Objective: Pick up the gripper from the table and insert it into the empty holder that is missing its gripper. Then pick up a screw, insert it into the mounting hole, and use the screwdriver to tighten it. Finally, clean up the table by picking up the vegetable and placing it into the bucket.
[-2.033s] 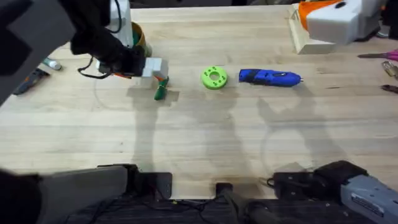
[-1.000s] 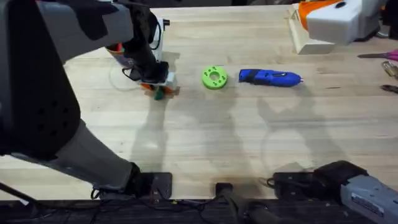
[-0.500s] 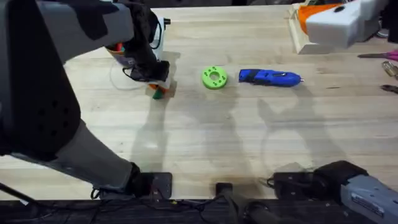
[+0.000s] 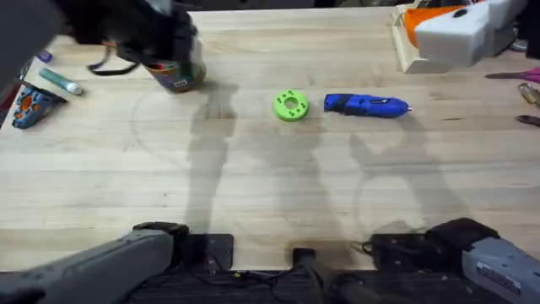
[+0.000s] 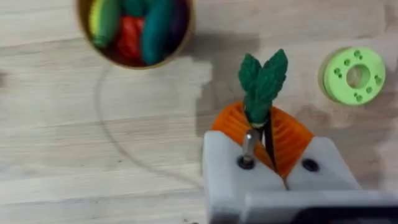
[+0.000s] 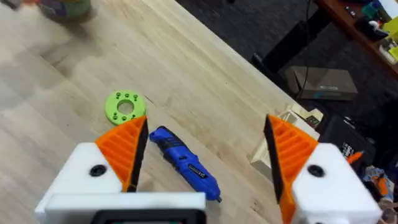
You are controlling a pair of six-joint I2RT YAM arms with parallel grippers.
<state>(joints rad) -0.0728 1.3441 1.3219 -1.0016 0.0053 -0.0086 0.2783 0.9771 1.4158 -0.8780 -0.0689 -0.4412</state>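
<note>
vegetable (image 5: 263,87) seemingly pinched in jaws, bucket (image 5: 135,30) near

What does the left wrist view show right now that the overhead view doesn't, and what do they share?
Left wrist view: the left gripper shut on the vegetable, its leafy top sticking out past the orange pads, and the bucket seen from above with colourful toy pieces already inside.

Overhead view: the screwdriver lying on the table, and the right gripper raised at the far right.

Both views: the bucket and the green disc.
</note>
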